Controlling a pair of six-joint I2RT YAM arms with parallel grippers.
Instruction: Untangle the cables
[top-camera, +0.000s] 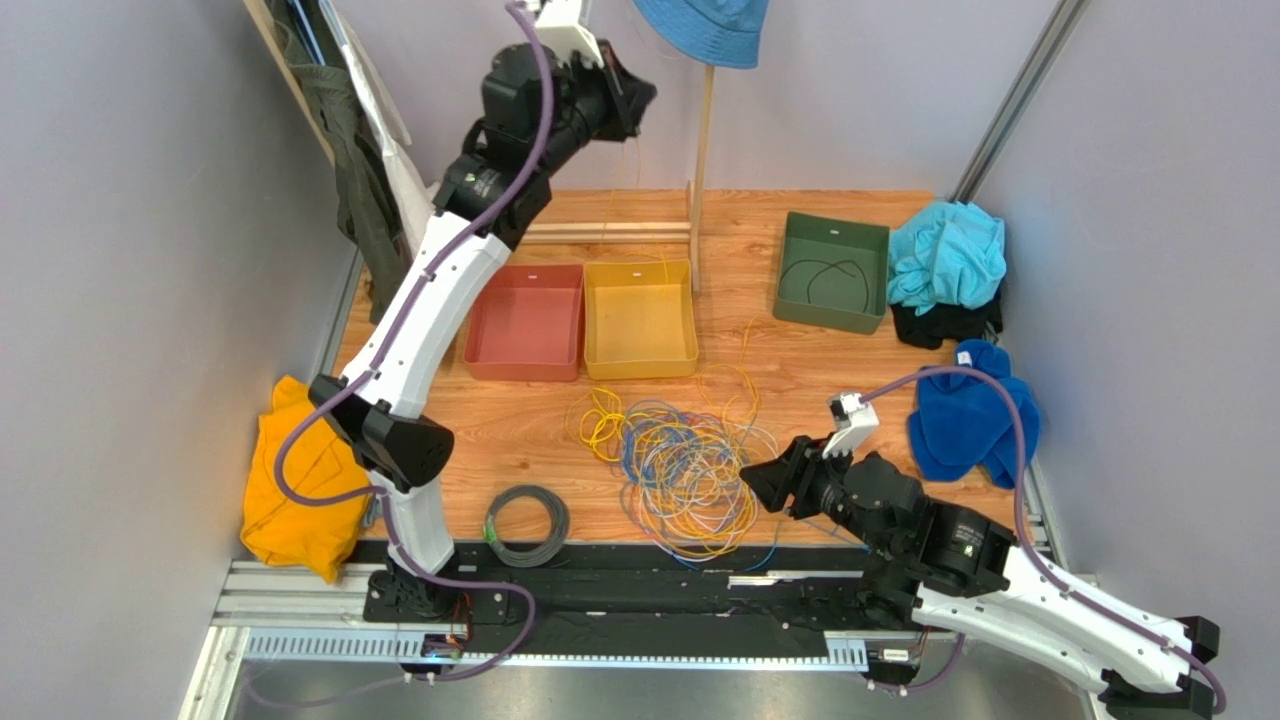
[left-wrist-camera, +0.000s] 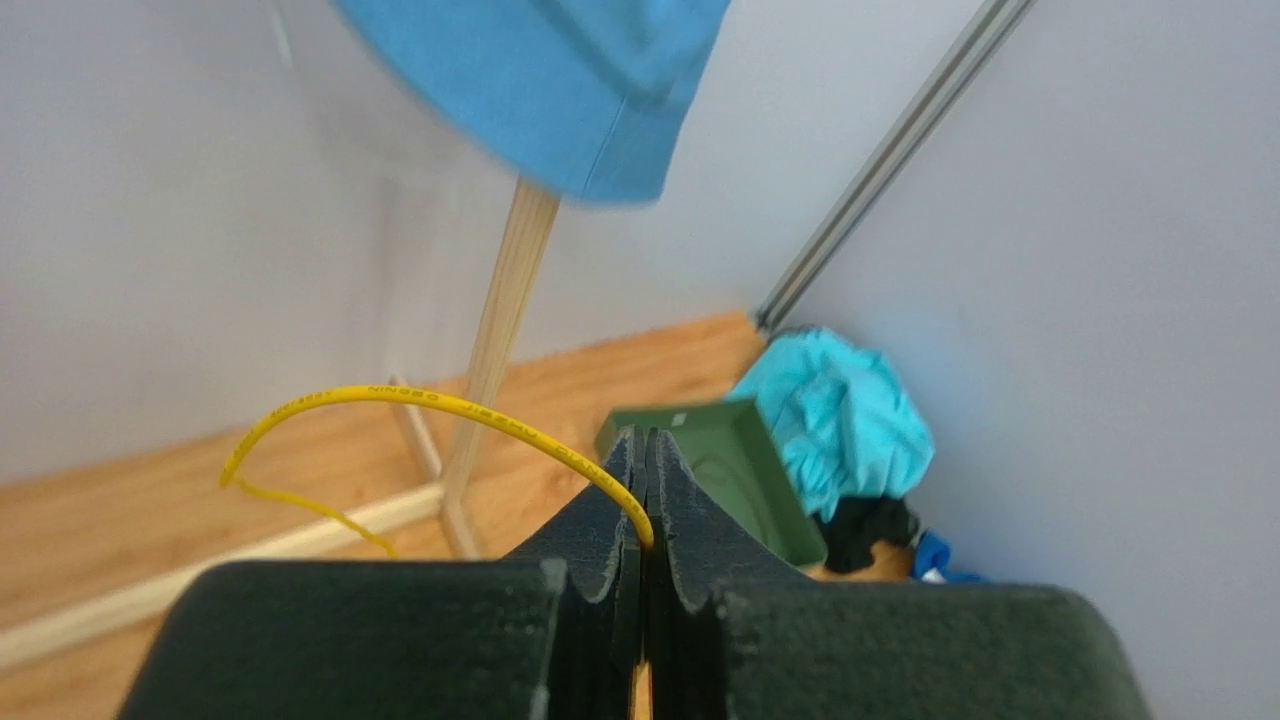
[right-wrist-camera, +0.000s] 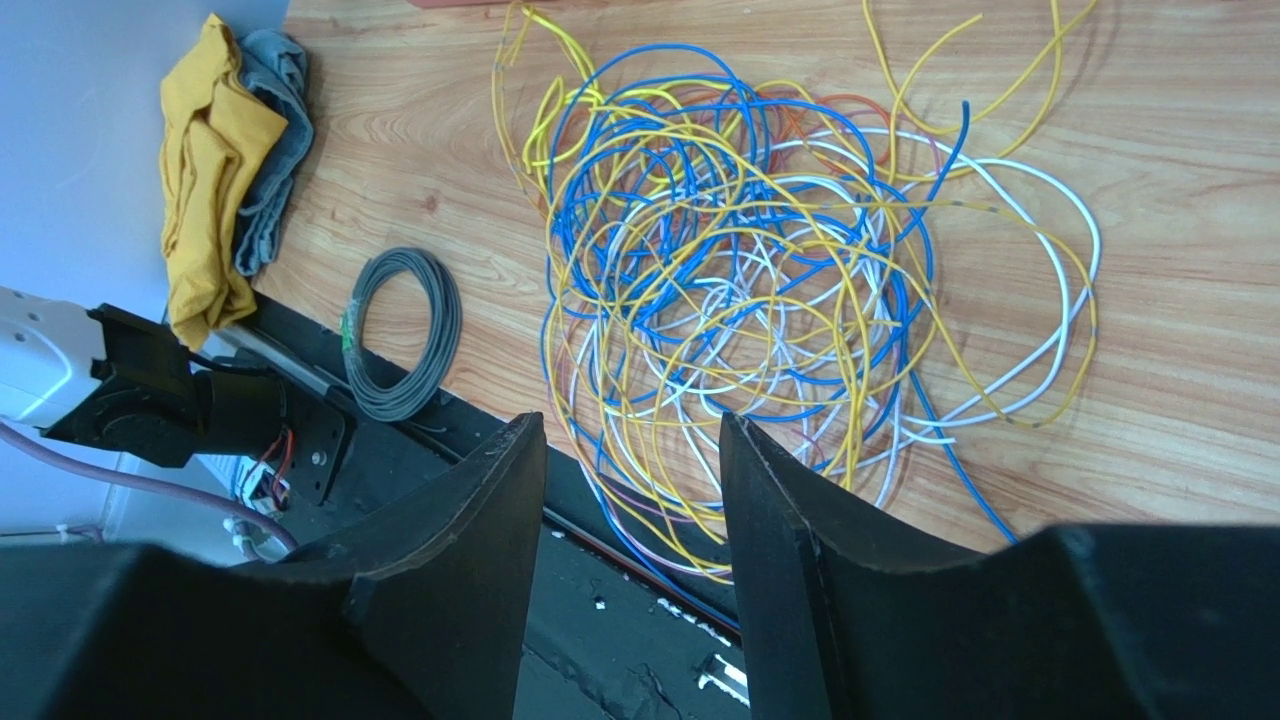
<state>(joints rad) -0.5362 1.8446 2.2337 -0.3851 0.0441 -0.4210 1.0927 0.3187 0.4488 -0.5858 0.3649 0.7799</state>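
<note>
The cables (top-camera: 684, 458) lie in a loose tangle of yellow, blue and pale wires on the wooden table, also seen in the right wrist view (right-wrist-camera: 751, 255). My left gripper (top-camera: 631, 98) is raised high at the back, beside the blue hat. In its wrist view the left gripper (left-wrist-camera: 646, 450) is shut on one yellow cable (left-wrist-camera: 406, 396), which arcs out to the left. My right gripper (top-camera: 763, 483) hovers at the tangle's near right edge. Seen from its wrist, the right gripper (right-wrist-camera: 631, 428) is open, nothing between its fingers, above the strands at the table's near edge.
A red bin (top-camera: 526, 323), a yellow bin (top-camera: 639, 318) and a green bin (top-camera: 830, 270) stand behind the tangle. A grey coil (top-camera: 526, 525) lies near left. Cloths sit at the left (top-camera: 301, 480) and right (top-camera: 969, 413). A wooden pole (top-camera: 700, 165) carries the blue hat (top-camera: 703, 27).
</note>
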